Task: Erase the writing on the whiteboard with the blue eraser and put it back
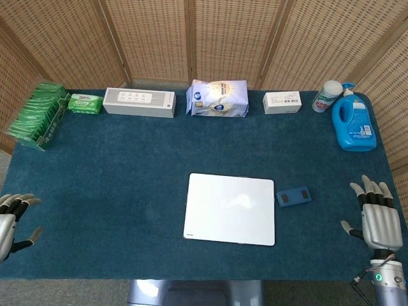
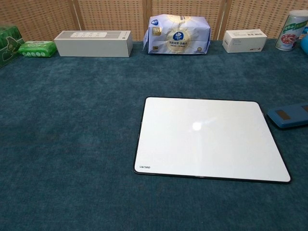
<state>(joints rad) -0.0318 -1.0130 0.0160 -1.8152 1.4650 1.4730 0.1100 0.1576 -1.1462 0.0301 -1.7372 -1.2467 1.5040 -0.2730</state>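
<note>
The flat white whiteboard with a dark rim (image 1: 230, 209) lies blank on the blue cloth table (image 1: 127, 172). The small blue eraser block (image 1: 293, 196) lies on the cloth just beside the board's right edge. The right hand (image 1: 376, 217) is well apart from it, fingers spread, holding nothing. The left hand (image 1: 9, 220) sits at the table's near left edge, fingers apart too.

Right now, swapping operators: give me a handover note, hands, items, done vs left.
Left hand: open, empty, at the table's near left edge.
Right hand: open, empty, near right edge, apart from the eraser.
Whiteboard: flat mid-table, no writing visible in either view.
Blue eraser: on the cloth just right of the board, not touching it.
Done: board looks clean, eraser set down.
Left: seemingly nothing; confirm the eraser's spot is acceptable.
</note>
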